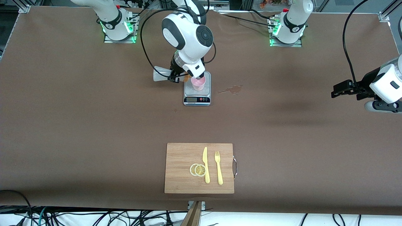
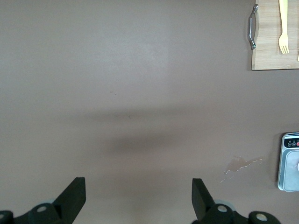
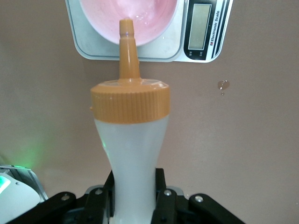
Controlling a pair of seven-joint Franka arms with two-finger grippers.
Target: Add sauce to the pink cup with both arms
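Observation:
The pink cup point(image 1: 198, 83) stands on a small digital scale point(image 1: 197, 94) in the middle of the table, toward the robots' bases. My right gripper point(image 1: 176, 77) is shut on the sauce bottle point(image 1: 161, 75), which is held up, tipped toward the cup. In the right wrist view the whitish bottle point(image 3: 133, 149) is pinched at its narrow waist in my right gripper point(image 3: 134, 191). Its orange cap point(image 3: 131, 100) points its nozzle tip over the pink cup's point(image 3: 154, 21) rim. My left gripper point(image 1: 340, 89) waits open and empty over bare table at the left arm's end; its fingers point(image 2: 74, 191) show wide apart.
A wet spill point(image 1: 232, 89) marks the brown cloth beside the scale, toward the left arm's end. A wooden cutting board point(image 1: 182, 175) with a yellow knife point(image 1: 206, 164), a fork point(image 1: 218, 168) and lemon slices point(image 1: 198, 169) lies near the front camera.

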